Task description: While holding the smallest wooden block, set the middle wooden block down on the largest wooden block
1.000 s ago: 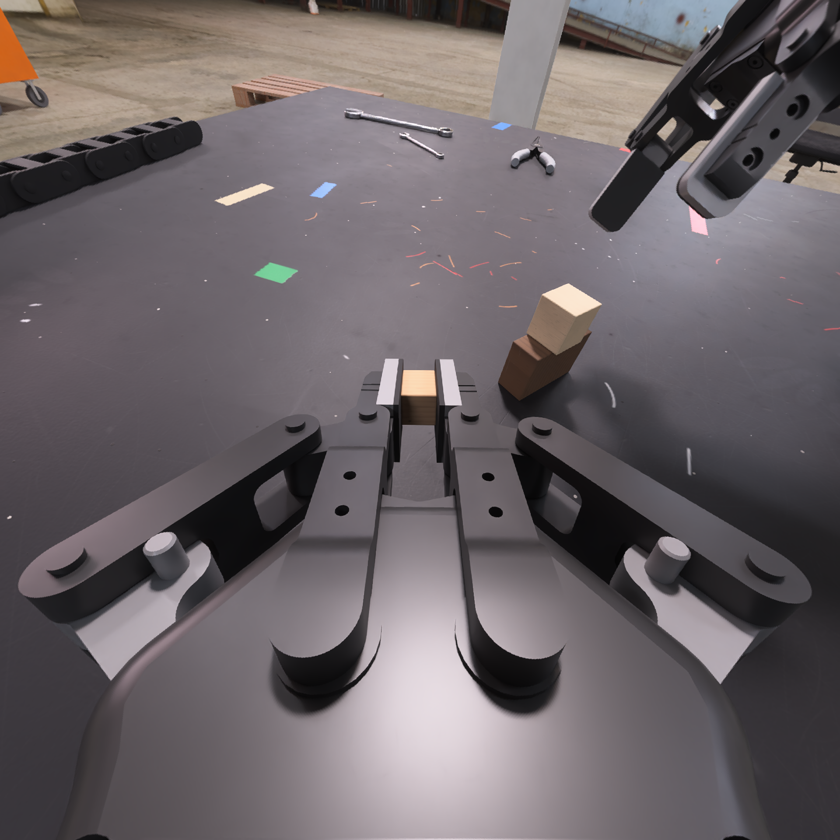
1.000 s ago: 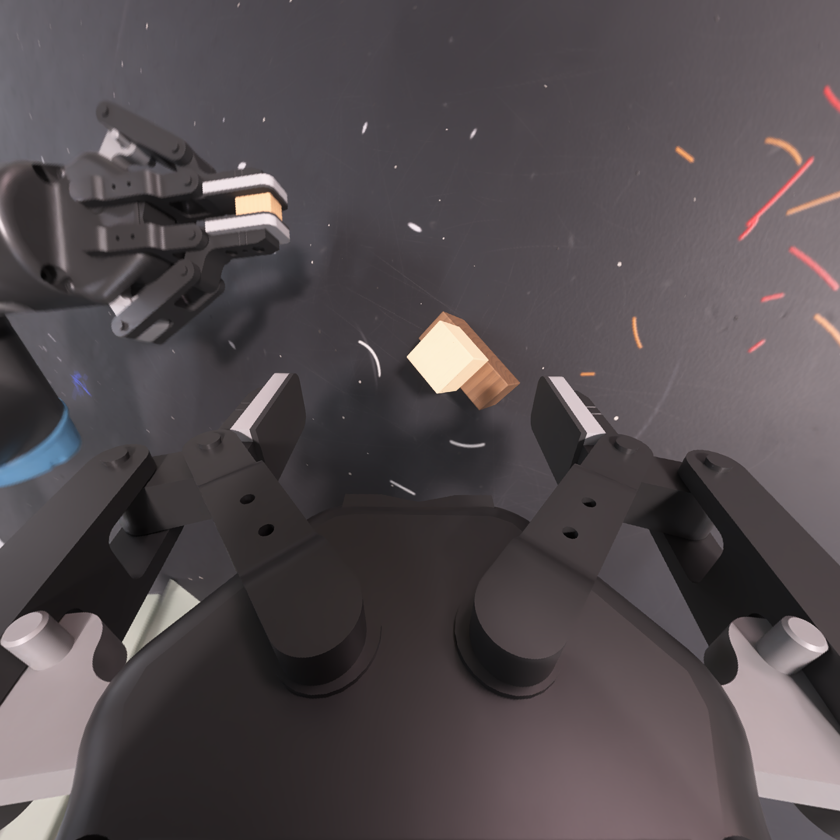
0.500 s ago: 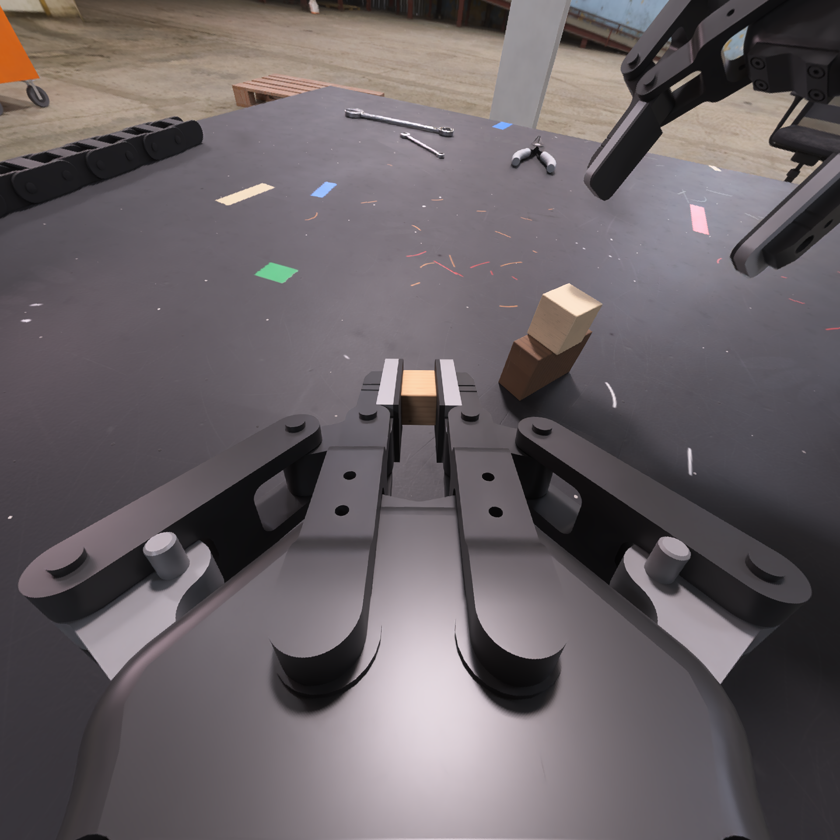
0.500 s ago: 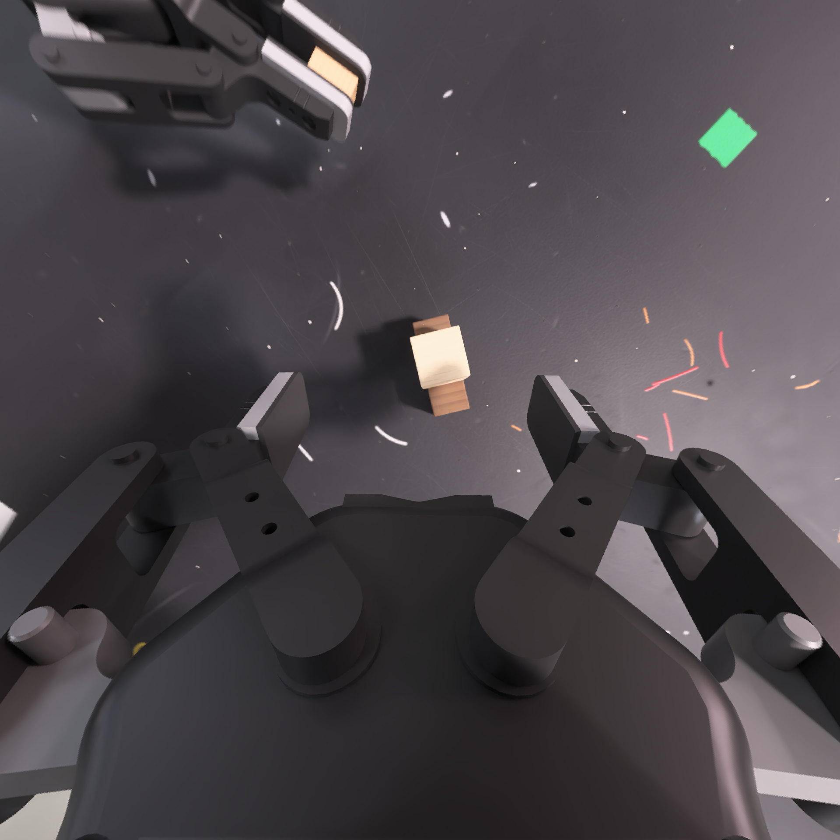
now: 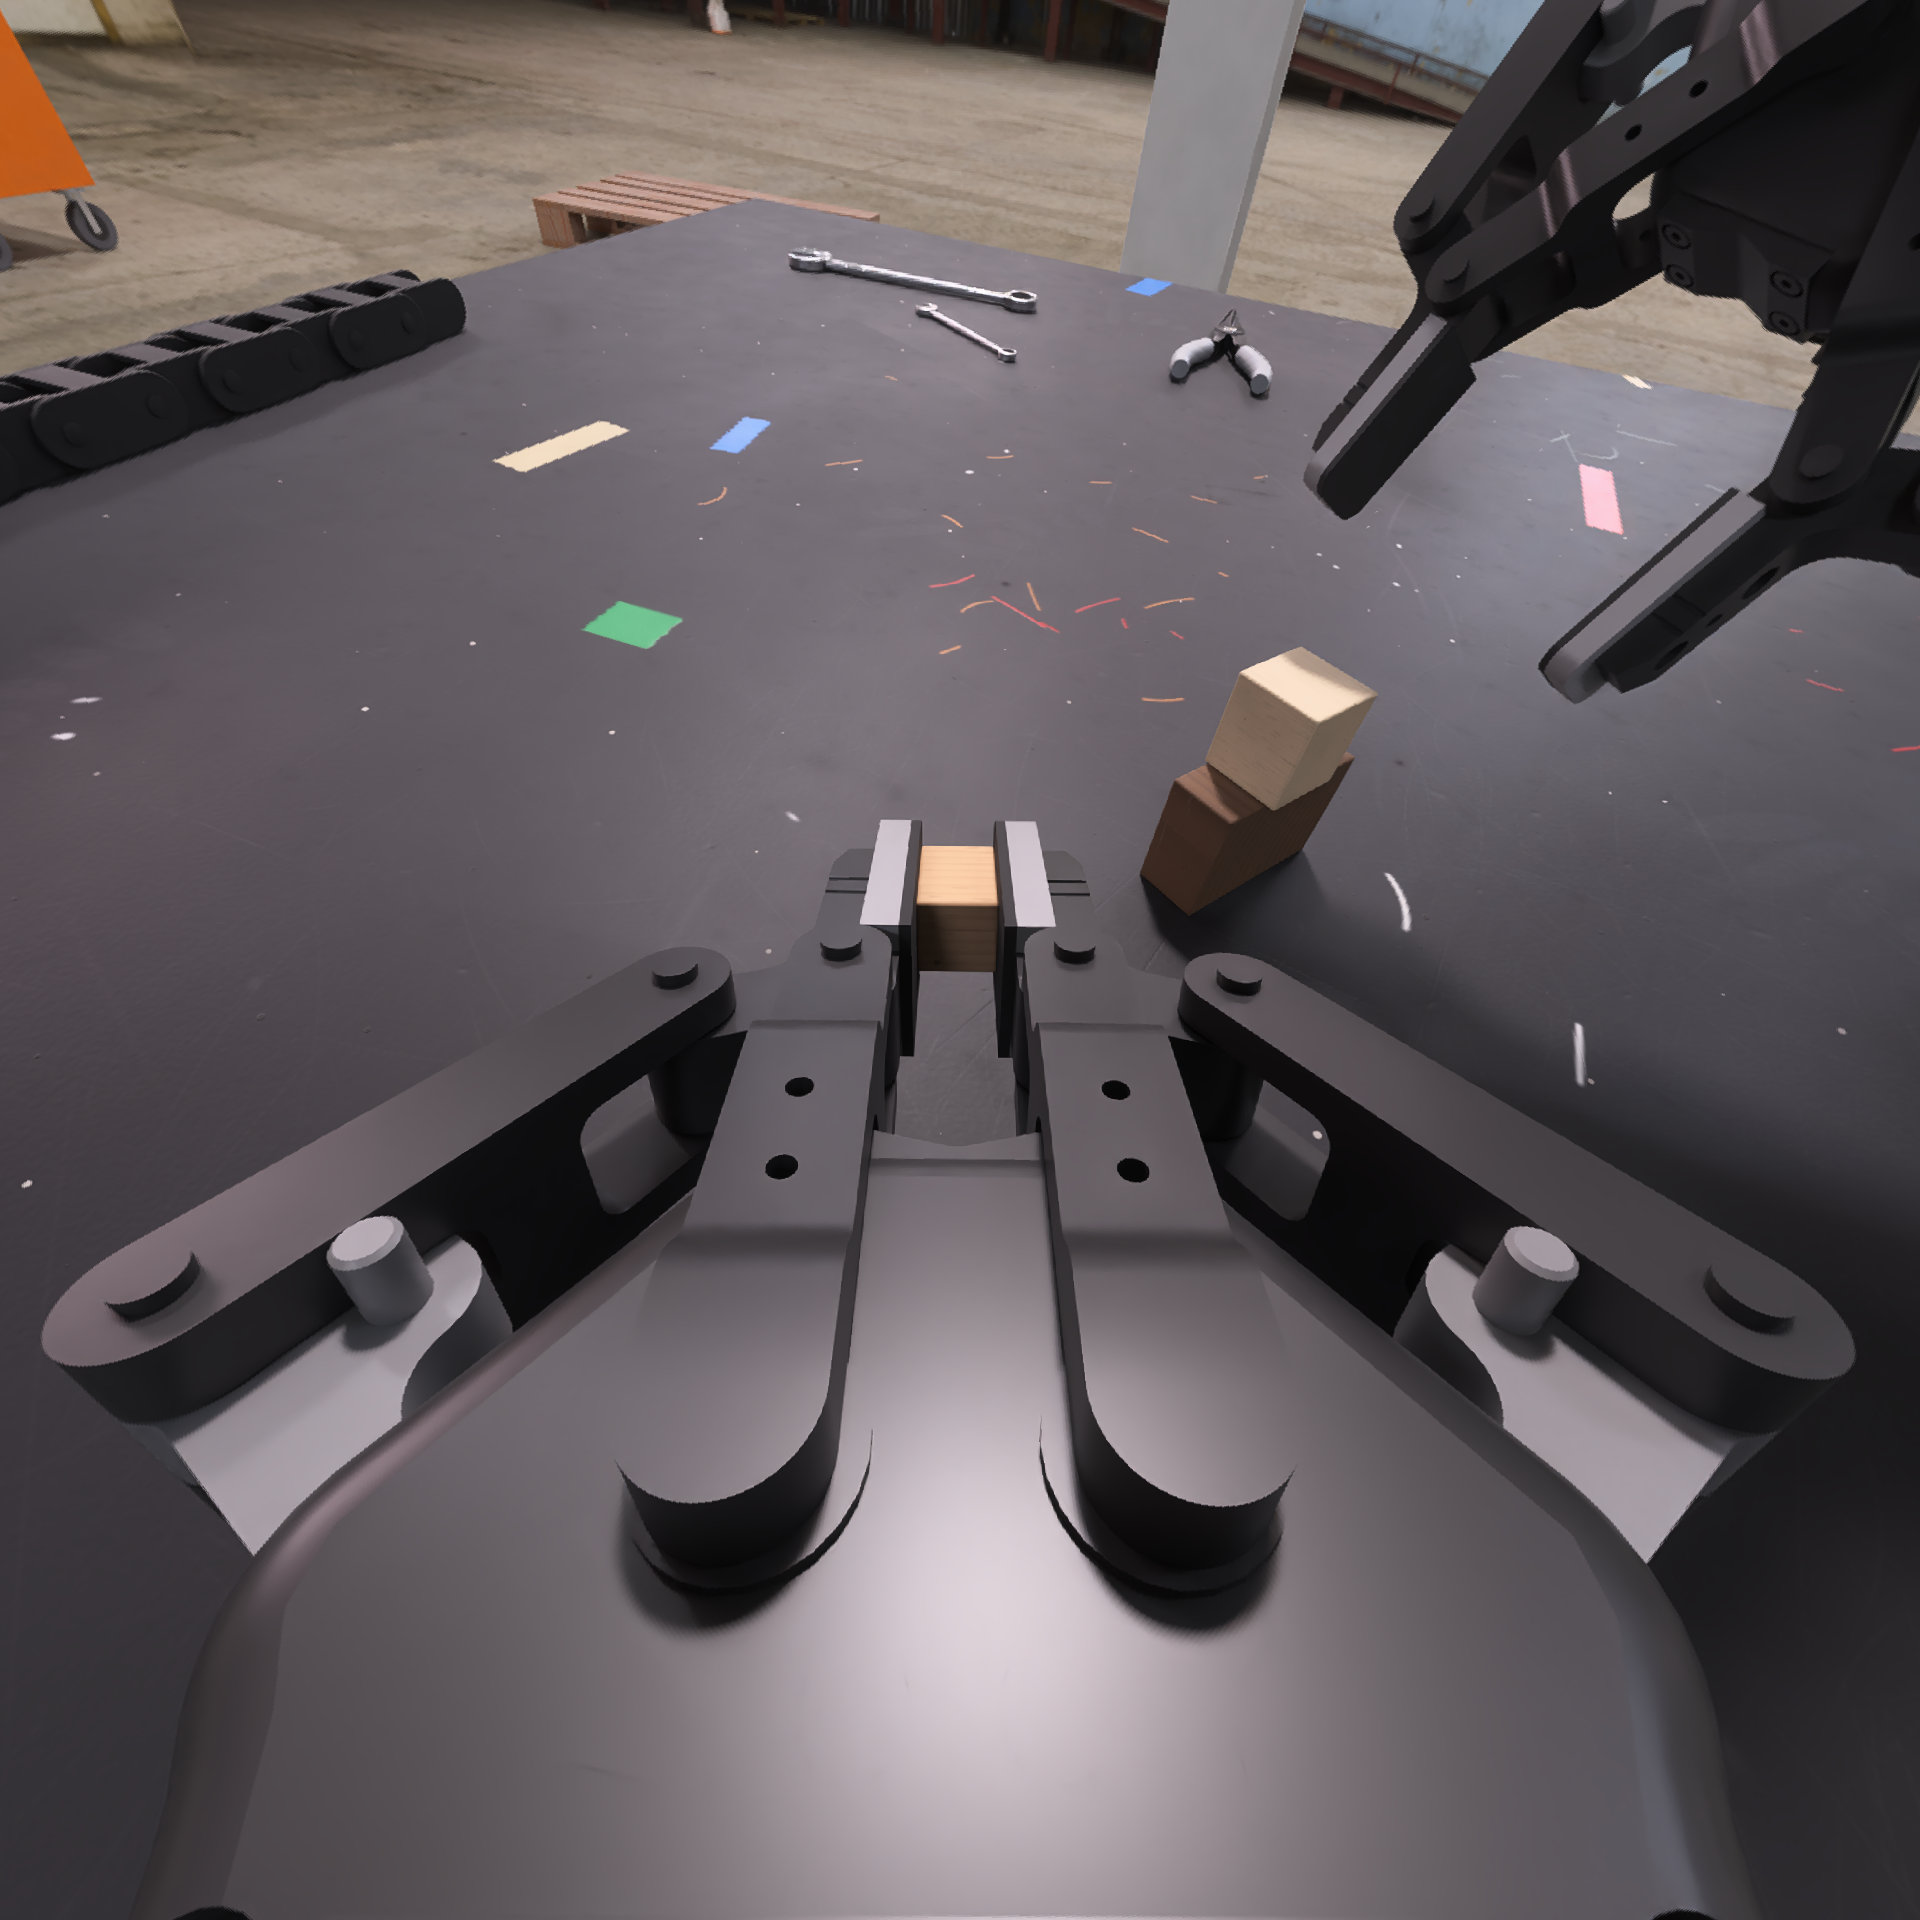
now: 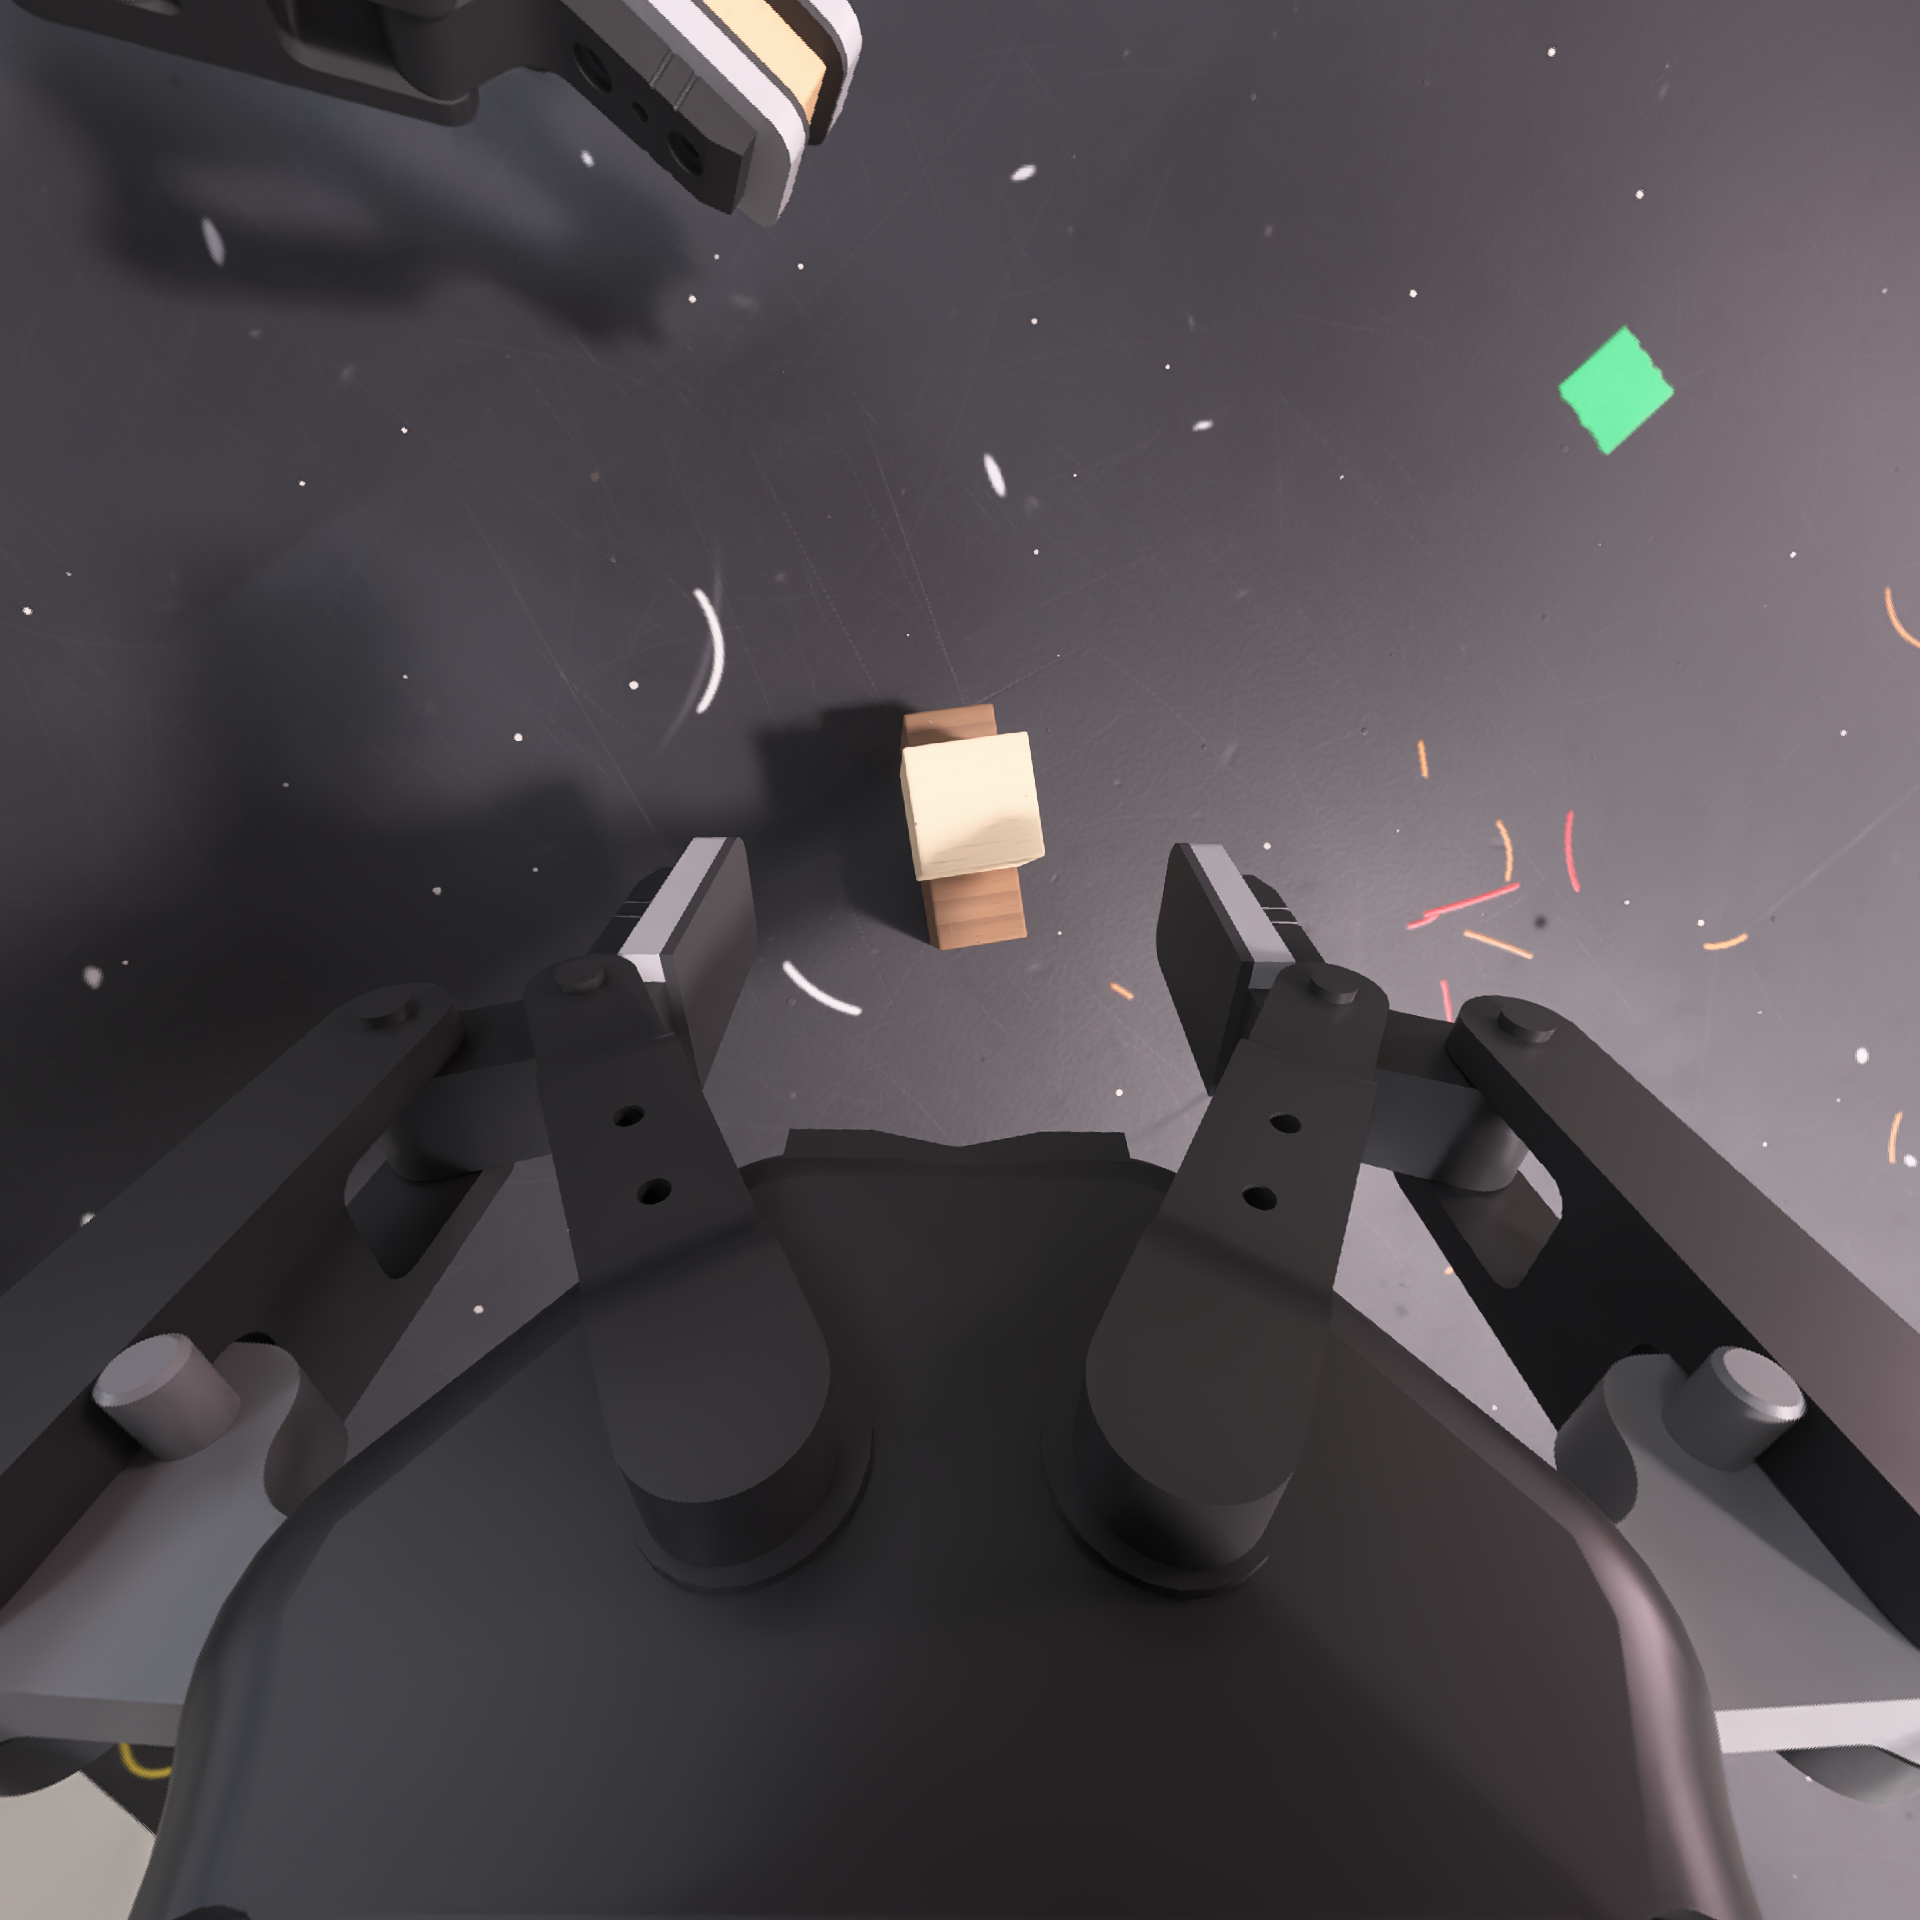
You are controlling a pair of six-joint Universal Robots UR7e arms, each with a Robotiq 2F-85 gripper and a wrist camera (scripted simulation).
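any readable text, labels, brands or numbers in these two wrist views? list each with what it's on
None readable in either view.
Blocks: pale block, dark brown block under it, and small block in the left gripper show bare wood only.
Tape patches, e.g. the green one: plain colour, no print.
Wrenches and pliers: too small to tell any stamping.
Faint chalk-like scratches near the pink tape: not legible.

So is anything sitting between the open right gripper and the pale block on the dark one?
Nothing visible. The right gripper hangs open above the pale block, which rests on the dark block. The left gripper, holding the small block, is off to the side.
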